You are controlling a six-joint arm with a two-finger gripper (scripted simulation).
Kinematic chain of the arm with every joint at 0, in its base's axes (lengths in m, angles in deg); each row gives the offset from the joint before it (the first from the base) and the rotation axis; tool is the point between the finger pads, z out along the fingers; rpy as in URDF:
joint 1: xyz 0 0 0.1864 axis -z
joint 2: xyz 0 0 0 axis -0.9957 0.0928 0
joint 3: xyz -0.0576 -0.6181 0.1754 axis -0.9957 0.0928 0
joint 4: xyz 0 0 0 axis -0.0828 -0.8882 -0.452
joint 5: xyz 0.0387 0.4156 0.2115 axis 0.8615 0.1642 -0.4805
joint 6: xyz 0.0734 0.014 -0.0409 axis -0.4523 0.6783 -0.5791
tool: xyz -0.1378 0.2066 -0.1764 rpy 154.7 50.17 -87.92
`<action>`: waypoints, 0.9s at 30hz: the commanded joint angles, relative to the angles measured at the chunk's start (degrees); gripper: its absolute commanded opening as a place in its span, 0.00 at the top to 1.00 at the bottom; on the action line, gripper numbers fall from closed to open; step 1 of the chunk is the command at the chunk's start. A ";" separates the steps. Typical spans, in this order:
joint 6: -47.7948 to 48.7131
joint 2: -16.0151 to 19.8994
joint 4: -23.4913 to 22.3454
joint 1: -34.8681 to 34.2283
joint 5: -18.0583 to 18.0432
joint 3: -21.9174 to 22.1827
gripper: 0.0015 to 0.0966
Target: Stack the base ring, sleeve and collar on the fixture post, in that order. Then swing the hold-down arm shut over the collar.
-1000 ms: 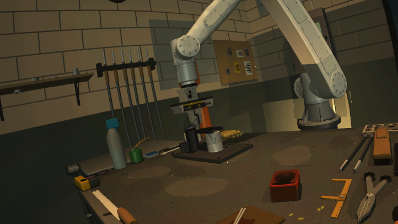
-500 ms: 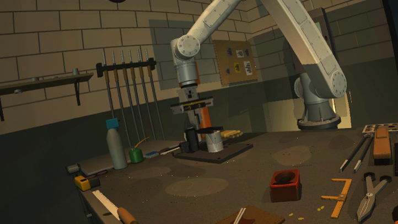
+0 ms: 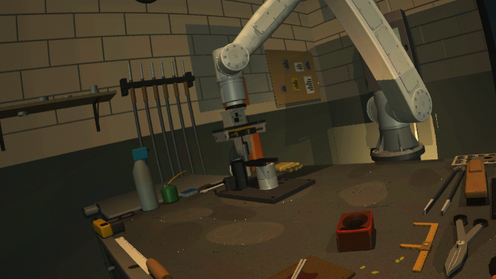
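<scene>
The black hold-down arm [image 3: 261, 161] lies flat over the top of the grey stack of rings [image 3: 267, 176] on the fixture post, reaching out from the black pivot block [image 3: 239, 173] at its left. The stack stands upright on the dark base plate [image 3: 266, 192] at the far side of the bench. My gripper [image 3: 245, 157] hangs straight down over the pivot end of the arm, just left of the stack. Its fingertips are partly hidden behind the arm and block. The gripper is closed on the hold-down arm.
The robot's base [image 3: 397, 145] stands far right. A grey bottle [image 3: 145, 184] and green oil can [image 3: 170, 193] stand left of the fixture. A red block [image 3: 355, 230] sits in front, with pliers [image 3: 463, 243], a square [image 3: 424, 246] and a brush [image 3: 476, 180] at right.
</scene>
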 commanded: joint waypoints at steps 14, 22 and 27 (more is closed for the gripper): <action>-0.01 -0.04 0.01 0.00 0.00 -0.04 0.97; -0.01 -0.04 0.01 0.00 0.00 -0.04 0.80; -0.01 -0.04 0.01 0.00 0.00 -0.04 0.70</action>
